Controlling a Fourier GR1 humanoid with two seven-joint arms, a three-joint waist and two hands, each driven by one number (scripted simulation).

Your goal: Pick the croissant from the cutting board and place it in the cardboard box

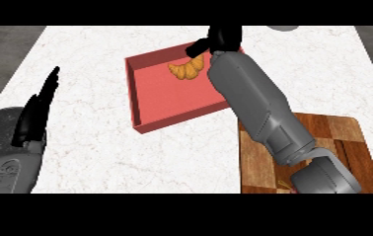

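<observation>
A golden croissant (187, 69) shows over the far part of the red box (157, 94), just below my right hand (218, 40). That hand reaches across the box from the lower right, its thumb and fingers curled by the croissant's top end; whether the croissant rests on the box floor or hangs I cannot tell. The wooden cutting board (335, 141) lies at the lower right, partly under my right forearm. My left hand (40, 106) stays at the left edge, fingers straight and pointing up, holding nothing.
The white marble counter (87, 57) spreads around the box. A grey round object (284, 27) peeks in at the top edge, right of my right hand. Dark flooring borders the counter at the far left and right.
</observation>
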